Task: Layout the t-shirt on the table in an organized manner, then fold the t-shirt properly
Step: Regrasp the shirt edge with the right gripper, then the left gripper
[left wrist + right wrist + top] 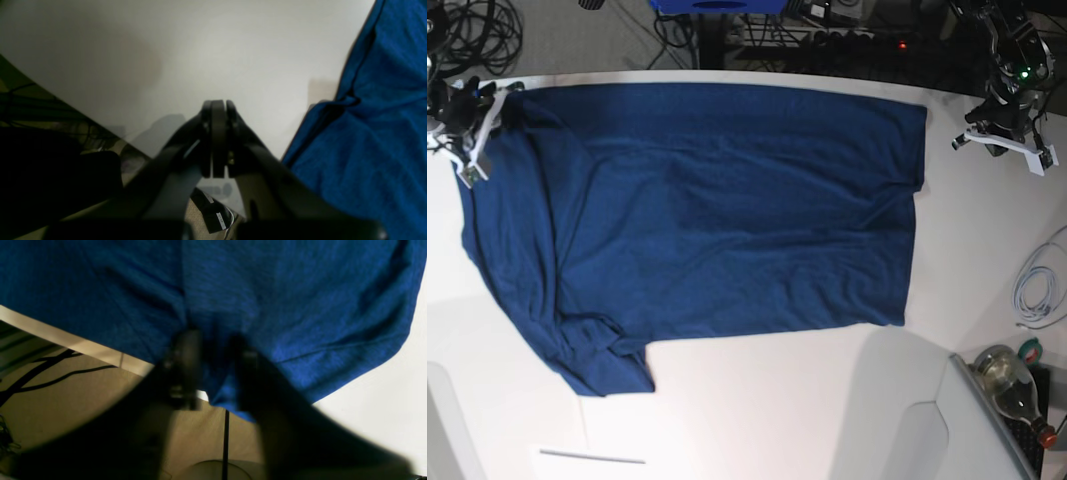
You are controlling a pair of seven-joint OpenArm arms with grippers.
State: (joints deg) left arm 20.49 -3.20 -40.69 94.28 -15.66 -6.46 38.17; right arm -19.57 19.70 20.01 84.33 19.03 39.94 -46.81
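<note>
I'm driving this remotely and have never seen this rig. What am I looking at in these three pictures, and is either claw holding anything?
It is a two-armed robot at a white table. One picture looks down from overhead; the other two come from cameras on each wrist, looking along the claws. A dark blue t-shirt lies spread on the table. The left gripper is shut on nothing, over bare table beside the shirt's edge. The right gripper is at the shirt's edge by the table rim, with cloth between its fingers; it is still closing and has not yet clamped. A white cable and a bottle sit to one side.
</note>
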